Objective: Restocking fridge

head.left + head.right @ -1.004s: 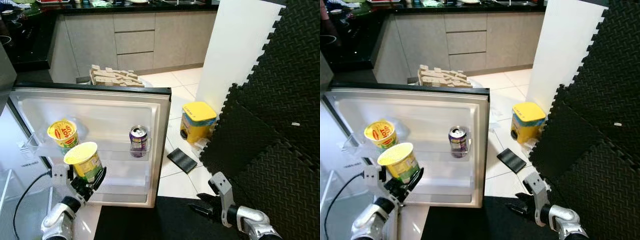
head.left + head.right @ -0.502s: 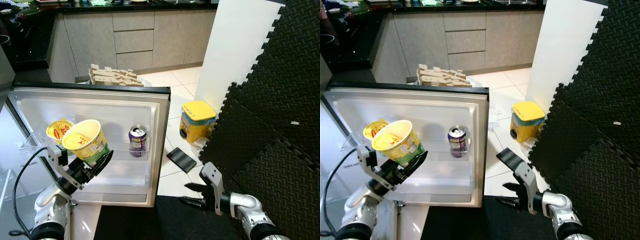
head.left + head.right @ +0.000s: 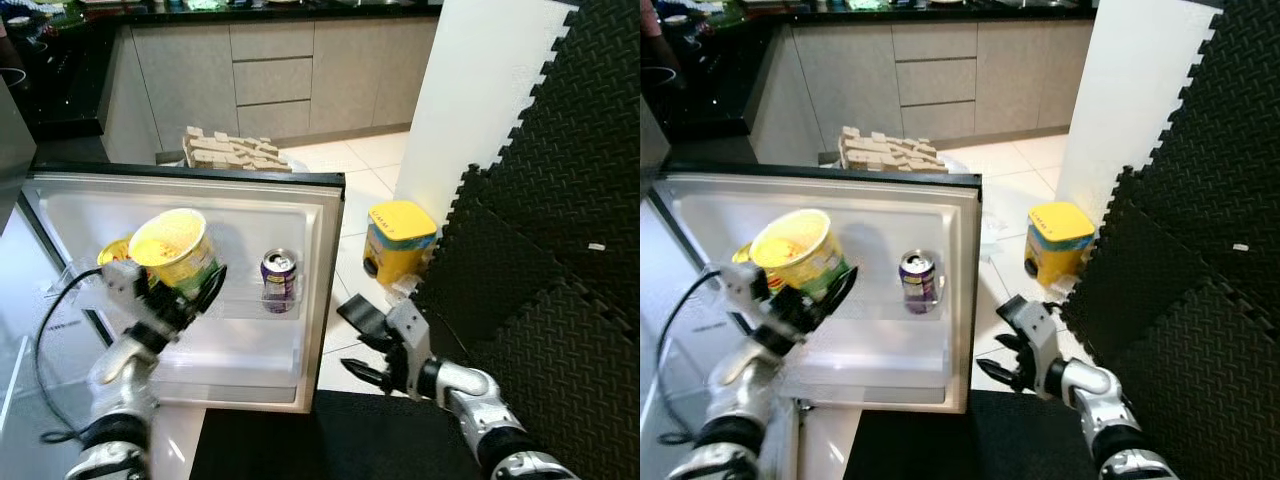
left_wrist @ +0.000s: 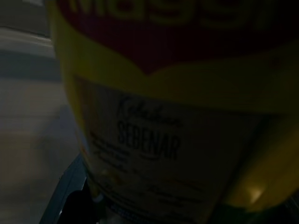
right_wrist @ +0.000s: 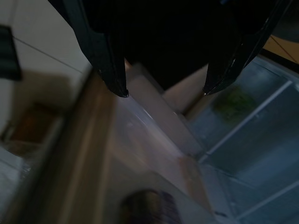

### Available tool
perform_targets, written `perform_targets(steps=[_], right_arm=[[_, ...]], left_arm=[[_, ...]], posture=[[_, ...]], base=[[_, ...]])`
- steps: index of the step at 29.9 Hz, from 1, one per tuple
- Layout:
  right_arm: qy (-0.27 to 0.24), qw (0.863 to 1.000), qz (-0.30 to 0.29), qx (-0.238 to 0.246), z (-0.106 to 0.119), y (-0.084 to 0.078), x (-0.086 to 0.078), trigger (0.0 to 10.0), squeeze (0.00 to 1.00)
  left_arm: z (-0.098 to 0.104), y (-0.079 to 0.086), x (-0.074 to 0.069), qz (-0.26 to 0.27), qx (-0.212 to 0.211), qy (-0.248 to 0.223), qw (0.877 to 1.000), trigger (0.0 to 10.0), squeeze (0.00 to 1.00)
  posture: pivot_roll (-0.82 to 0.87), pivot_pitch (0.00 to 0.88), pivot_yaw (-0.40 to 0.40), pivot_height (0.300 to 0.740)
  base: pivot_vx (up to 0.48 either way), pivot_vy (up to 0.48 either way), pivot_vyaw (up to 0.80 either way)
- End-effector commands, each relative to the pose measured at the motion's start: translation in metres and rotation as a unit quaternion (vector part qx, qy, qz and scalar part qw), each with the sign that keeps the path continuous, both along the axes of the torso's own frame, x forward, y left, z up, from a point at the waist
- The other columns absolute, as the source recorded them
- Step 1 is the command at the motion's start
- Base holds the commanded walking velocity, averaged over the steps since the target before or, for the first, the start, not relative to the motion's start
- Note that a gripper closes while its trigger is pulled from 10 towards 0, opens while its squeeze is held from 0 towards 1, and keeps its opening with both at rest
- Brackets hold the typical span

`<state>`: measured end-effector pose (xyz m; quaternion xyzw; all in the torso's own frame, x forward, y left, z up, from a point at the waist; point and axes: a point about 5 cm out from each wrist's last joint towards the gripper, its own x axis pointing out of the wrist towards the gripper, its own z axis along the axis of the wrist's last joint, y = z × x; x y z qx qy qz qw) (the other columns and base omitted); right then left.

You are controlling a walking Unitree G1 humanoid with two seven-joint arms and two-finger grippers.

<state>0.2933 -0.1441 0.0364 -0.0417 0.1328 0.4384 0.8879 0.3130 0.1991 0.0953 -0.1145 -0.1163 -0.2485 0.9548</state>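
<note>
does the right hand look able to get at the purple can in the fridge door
Probably yes: the right hand is open and empty, just past the door's edge, and nothing sits between it and the purple can.

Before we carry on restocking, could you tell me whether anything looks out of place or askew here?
The noodle cup in the left gripper is tilted, its top leaning toward the camera, not upright like the purple can on the fridge door shelf.

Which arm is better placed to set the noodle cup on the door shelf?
Left. The left gripper is shut on the noodle cup, held at the door shelf between the second cup and the can. The right gripper is open, holds nothing, and sits low beyond the door's edge.
</note>
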Motion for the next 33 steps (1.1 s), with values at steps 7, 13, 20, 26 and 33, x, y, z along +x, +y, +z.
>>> perform_targets(steps=[7, 13, 20, 26, 33], right_arm=[[-0.037, 0.999, 0.027, 0.008, 0.013, 0.008, 0.004, 10.0, 0.0], [-0.05, 0.997, 0.05, 0.021, 0.02, 0.014, 0.001, 10.0, 0.0], [-0.06, 0.994, 0.079, 0.036, 0.026, 0.025, -0.005, 10.0, 0.0], [-0.068, 0.993, 0.085, 0.044, 0.031, 0.03, -0.009, 10.0, 0.0], [-0.069, 0.993, 0.087, 0.045, 0.033, 0.031, -0.014, 10.0, 0.0]], left_arm=[[-0.005, -0.009, 0.005, 0.012, 0.032, 0.02, 0.999, 10.0, 0.0], [-0.007, -0.007, 0.009, 0.047, 0.062, 0.028, 0.997, 10.0, 0.0], [-0.008, -0.001, 0.013, 0.096, 0.088, 0.041, 0.991, 10.0, 0.0], [-0.01, -0.002, 0.017, 0.122, 0.094, 0.053, 0.987, 10.0, 0.0], [-0.014, -0.014, 0.019, 0.118, 0.09, 0.066, 0.987, 10.0, 0.0]], posture=[[-0.08, 0.0, 0.005, 0.74], [-0.08, 0.0, 0.011, 0.74], [-0.09, 0.013, 0.017, 0.74], [-0.11, 0.026, 0.023, 0.74], [-0.13, 0.038, 0.027, 0.74]], base=[[0.0, 0.0, 0.0], [0.0, 0.0, 0.0], [0.0, 0.0, 0.0], [0.0, 0.0, 0.0], [0.0, 0.0, 0.0]])
